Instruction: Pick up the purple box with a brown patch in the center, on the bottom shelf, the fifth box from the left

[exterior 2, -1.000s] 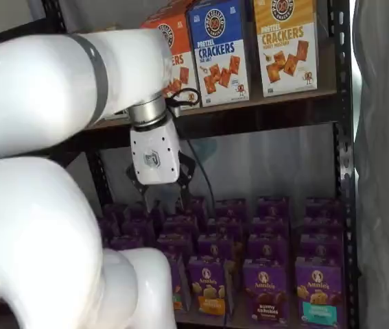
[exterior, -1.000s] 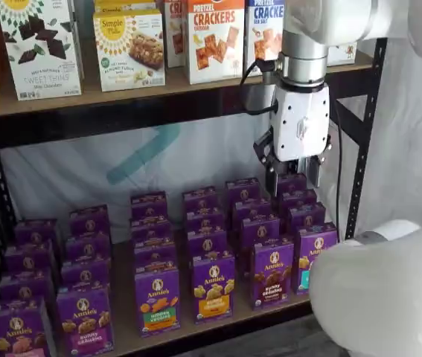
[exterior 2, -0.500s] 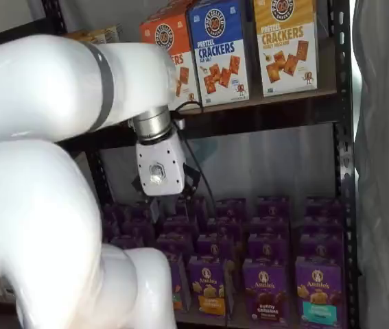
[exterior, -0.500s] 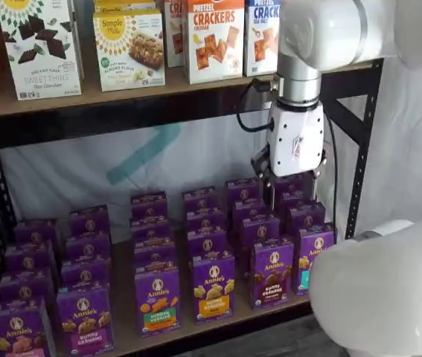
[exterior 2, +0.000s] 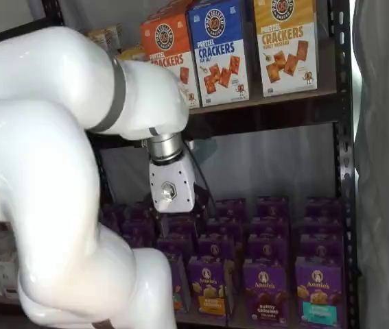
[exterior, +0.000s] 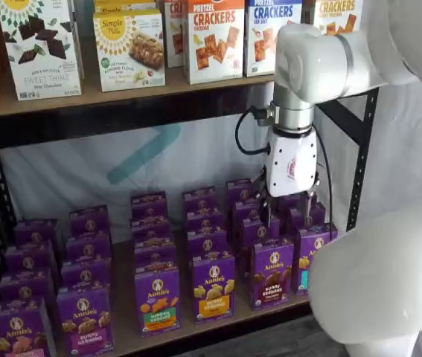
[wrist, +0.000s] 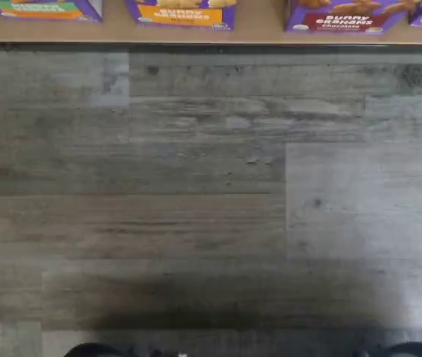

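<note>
The hand (exterior: pixel 288 214) hangs in the right half of a shelf view, its white body upright under the wrist and its two black fingers (exterior: pixel 267 211) pointing straight down with a clear gap between them; they hold nothing. The fingertips show against the back boxes of the purple rows, and whether they touch a carton cannot be told. In the other shelf view the hand (exterior 2: pixel 175 221) shows at centre, fingers mostly hidden against the dark boxes.

The arm (exterior: pixel 311 56) bends in from the upper right, its last link vertical.

The purple box (exterior: pixel 272 271) stands at the front of its row on the bottom shelf (exterior: pixel 129 338), lower right of centre, below the hand and apart from it; it also shows in the other shelf view (exterior 2: pixel 266 290) and in the wrist view (wrist: pixel 344 16), above grey plank floor (wrist: pixel 211 193).

Compared with half a second ago, the hand is lower, and the elbow has swung left.
</note>
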You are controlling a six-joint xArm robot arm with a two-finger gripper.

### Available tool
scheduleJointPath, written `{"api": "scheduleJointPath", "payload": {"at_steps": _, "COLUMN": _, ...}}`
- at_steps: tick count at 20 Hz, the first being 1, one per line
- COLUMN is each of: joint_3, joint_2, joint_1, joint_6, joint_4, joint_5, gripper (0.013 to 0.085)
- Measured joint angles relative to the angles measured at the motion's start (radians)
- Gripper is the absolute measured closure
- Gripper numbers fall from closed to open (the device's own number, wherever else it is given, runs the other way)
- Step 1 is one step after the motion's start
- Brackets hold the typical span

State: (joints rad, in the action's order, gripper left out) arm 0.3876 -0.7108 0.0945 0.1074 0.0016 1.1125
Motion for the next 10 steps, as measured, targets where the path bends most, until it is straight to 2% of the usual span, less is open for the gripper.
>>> {"api": "scheduleJointPath", "payload": {"at_steps": 6, "joint_3": -0.026, "joint_2": 0.124, "joint_1": -0.037, "joint_6": -0.022, "joint_4": -0.026, "joint_5": -0.162, "gripper": 0.013}}
{"api": "scheduleJointPath", "payload": {"at_steps": 10, "joint_3": -0.031, "joint_2": 0.223, "joint_1": -0.077, "joint_6": -0.084, "joint_4": 0.008, "joint_5": -0.267, "gripper": 0.013}}
